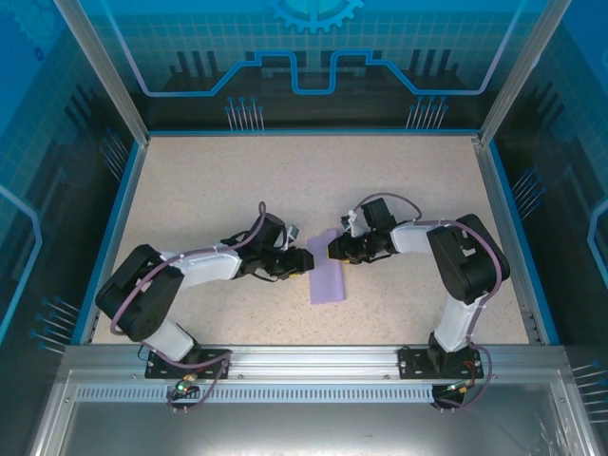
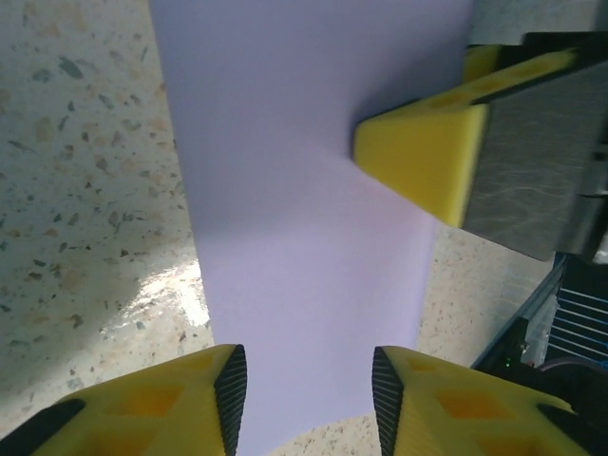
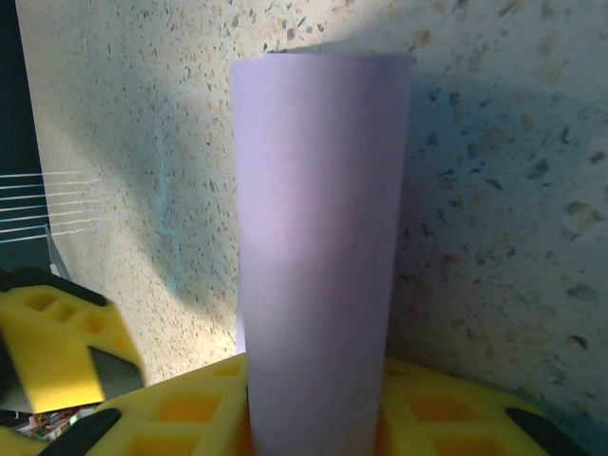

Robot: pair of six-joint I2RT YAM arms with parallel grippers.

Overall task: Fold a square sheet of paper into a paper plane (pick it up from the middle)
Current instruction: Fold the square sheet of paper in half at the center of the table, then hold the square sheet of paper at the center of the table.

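Surface: speckled, inside blue-lit walls.
Square sheet of paper: lay at centre as a narrow strip.
Left claw: low, spread, paper between its fingers.
Right claw: low, fingertip on the paper; grip unclear.

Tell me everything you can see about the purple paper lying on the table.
The lavender-purple paper sheet is plain, matte and unmarked, a narrow rectangle, apparently folded over. It curves up off the speckled tabletop. A yellow fingertip of the right gripper sits at one long edge; the jaws of the left gripper stand apart at the other long edge.
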